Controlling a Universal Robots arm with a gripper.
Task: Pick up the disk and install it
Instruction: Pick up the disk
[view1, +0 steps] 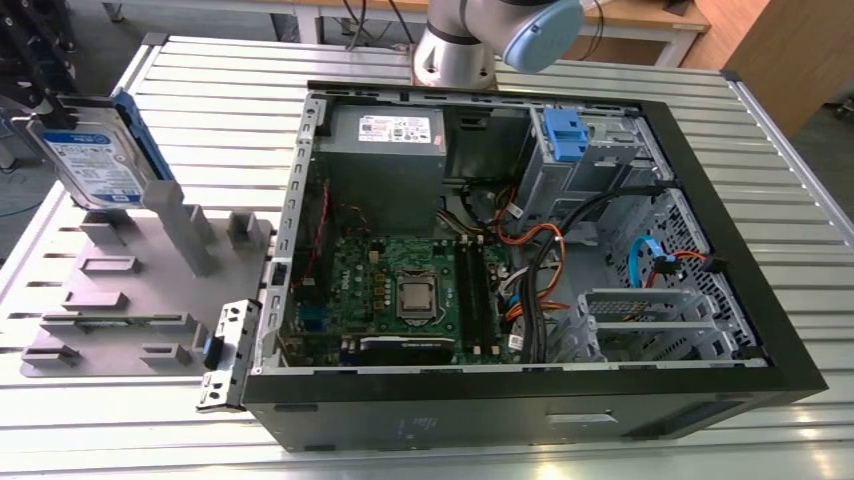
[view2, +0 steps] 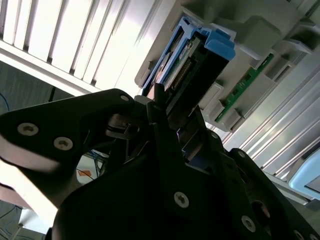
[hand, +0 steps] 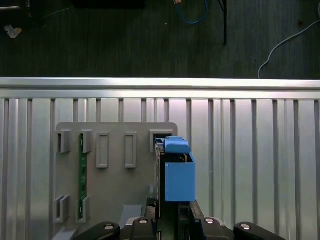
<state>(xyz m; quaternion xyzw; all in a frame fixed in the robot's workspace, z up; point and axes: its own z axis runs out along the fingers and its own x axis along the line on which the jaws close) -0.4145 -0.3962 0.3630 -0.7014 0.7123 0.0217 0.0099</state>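
At the left of the slatted table (view1: 214, 90) lies a grey fixture plate (view1: 127, 300); the disk (view1: 94, 160) stands upright at its far end, against a tall grey post (view1: 180, 225); in the first wrist view the gripper (hand: 172, 215) sits at the disk's upper edge; whether it is clamped on it I cannot tell; to the right lies an open computer case (view1: 534, 410).

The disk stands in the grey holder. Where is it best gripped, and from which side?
Probably its free top end, pinched across the two flat faces, coming from above. The disk stands on edge with its lower end in the grey holder, beside a post, so the top is the open part.
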